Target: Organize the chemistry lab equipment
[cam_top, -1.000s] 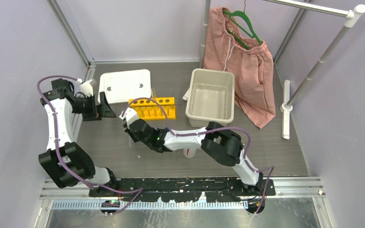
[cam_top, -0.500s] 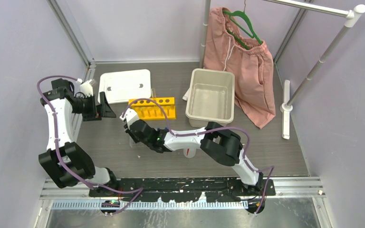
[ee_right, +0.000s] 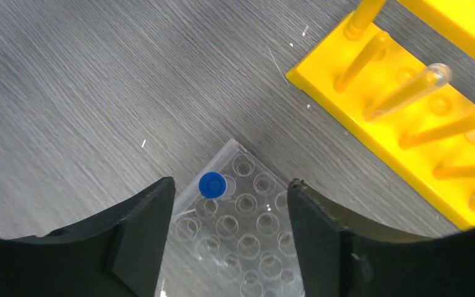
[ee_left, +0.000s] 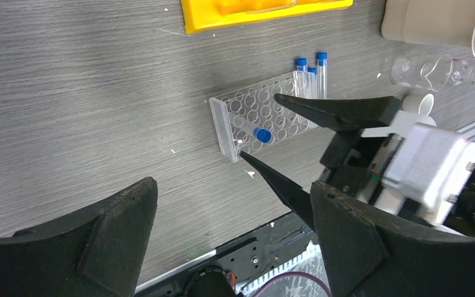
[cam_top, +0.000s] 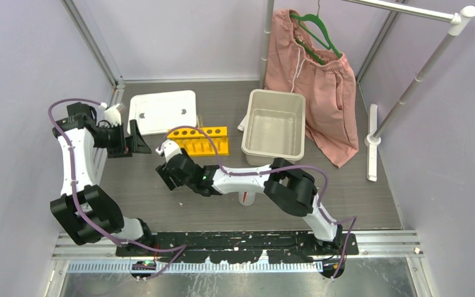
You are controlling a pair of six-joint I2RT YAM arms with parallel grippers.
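Equipment sits on the grey table [cam_top: 130, 185]; the bin [cam_top: 275, 124] is right of centre, with the yellow rack [cam_top: 199, 141] just to its left, a clear tube [ee_right: 408, 90] in one hole; the grid rack [ee_left: 263, 114] lies just in front of the yellow one, nearer my bases; my left gripper [cam_top: 137, 137] hovers off to the left, spread wide and empty; my right gripper [ee_right: 230, 185] hangs over the grid rack's end, jaws well apart, gripping nothing; glassware [ee_left: 433, 71] and a white cup [ee_left: 419, 102] lie near the bin; a blue-capped tube [ee_right: 212, 184] sits in a corner hole between my right fingers, untouched; more capped tubes [ee_left: 322, 68] lie at the rack's other end.
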